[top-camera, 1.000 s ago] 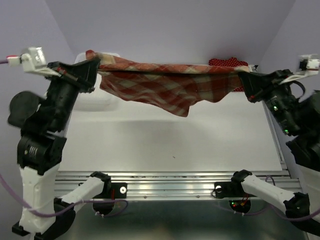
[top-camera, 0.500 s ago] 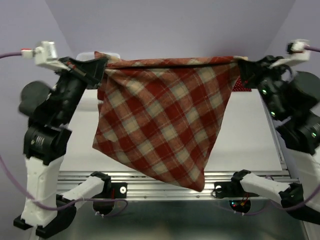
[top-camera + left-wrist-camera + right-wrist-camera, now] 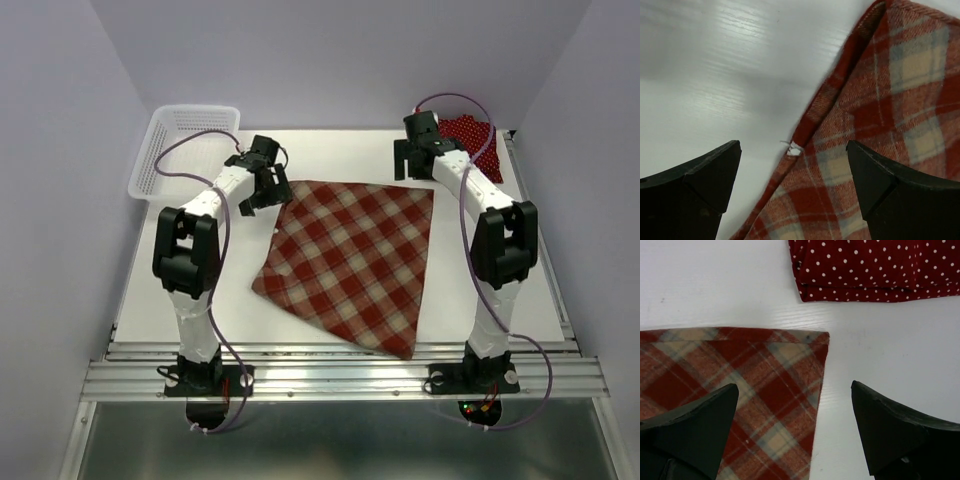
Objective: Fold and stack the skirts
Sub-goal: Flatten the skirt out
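The red-and-cream plaid skirt [image 3: 355,260] lies spread flat on the white table [image 3: 200,290], its straight edge to the back. My left gripper [image 3: 265,190] hovers over its back left corner, open and holding nothing. In the left wrist view the plaid skirt's hemmed edge [image 3: 890,100] runs between the left gripper's [image 3: 792,147] spread fingers. My right gripper [image 3: 413,172] is open over the back right corner. The right wrist view has that corner of the plaid skirt [image 3: 740,370] under the right gripper [image 3: 795,387]. A folded dark red polka-dot skirt [image 3: 470,130] [image 3: 875,265] lies just behind it.
A white mesh basket [image 3: 185,145] stands at the back left corner of the table. Purple walls close in the back and both sides. A metal rail [image 3: 340,375] with both arm bases runs along the near edge.
The plaid skirt hung stretched in the air between both shut grippers. Now it lies flat on the table and both grippers have opened and let go.
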